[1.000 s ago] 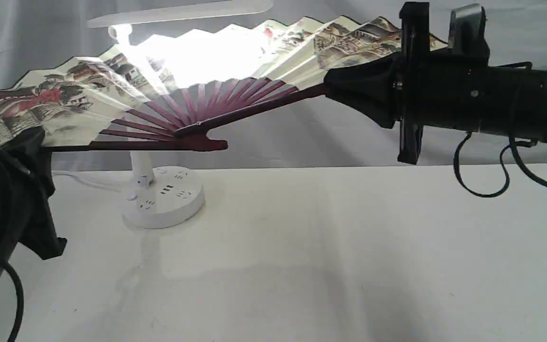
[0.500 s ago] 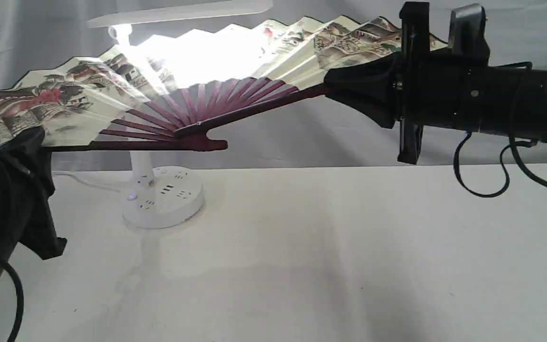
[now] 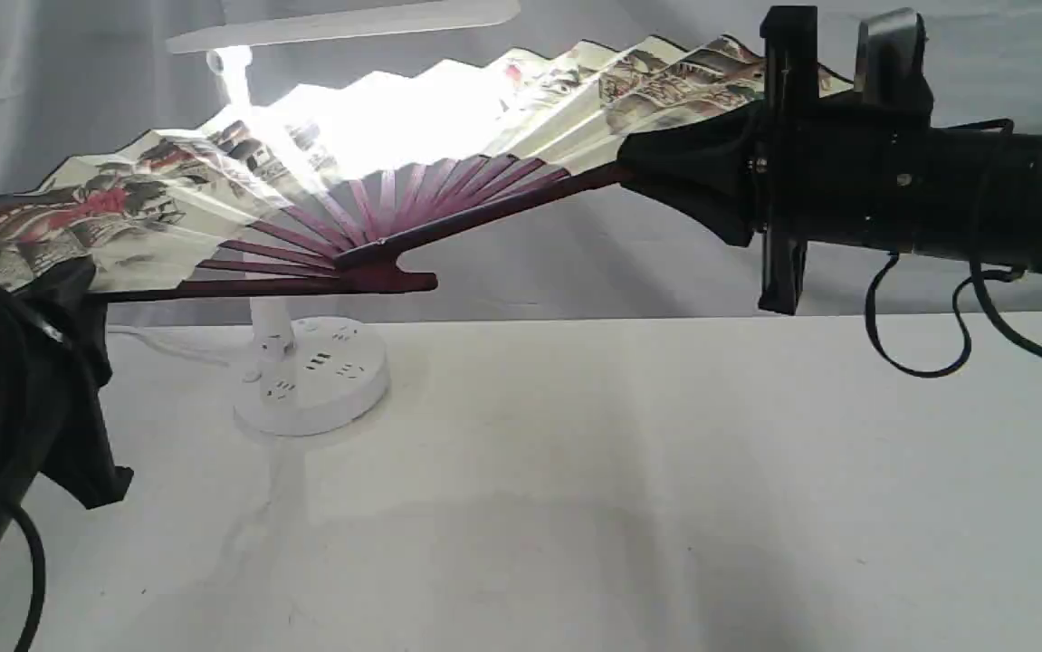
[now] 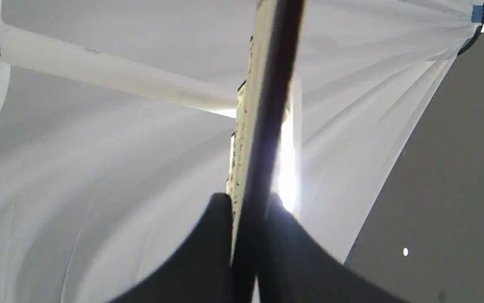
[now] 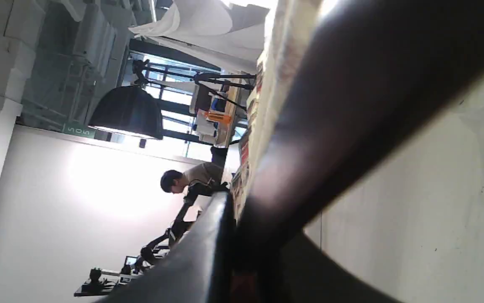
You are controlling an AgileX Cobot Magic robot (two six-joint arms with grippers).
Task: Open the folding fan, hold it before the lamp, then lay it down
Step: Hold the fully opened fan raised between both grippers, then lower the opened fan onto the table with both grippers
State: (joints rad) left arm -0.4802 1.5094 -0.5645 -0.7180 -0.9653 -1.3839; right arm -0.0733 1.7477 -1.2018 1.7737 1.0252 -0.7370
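left fingers (image 4: 208, 252) and right fingers (image 3: 683, 172) each pinch the open folding fan (image 3: 167, 195), held before the lamp (image 3: 312, 385).

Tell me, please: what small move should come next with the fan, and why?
Probably lower the folding fan toward the table: it is already spread, clamped at both end ribs, and hangs in front of the lit lamp, not yet laid down.

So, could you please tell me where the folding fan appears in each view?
Exterior view: folding fan spread across upper left and centre.
Left wrist view: the fan edge-on, up the middle.
Right wrist view: the fan's blurred dark rib, crossing diagonally.
Shared landmark: the lamp, exterior and left wrist only.
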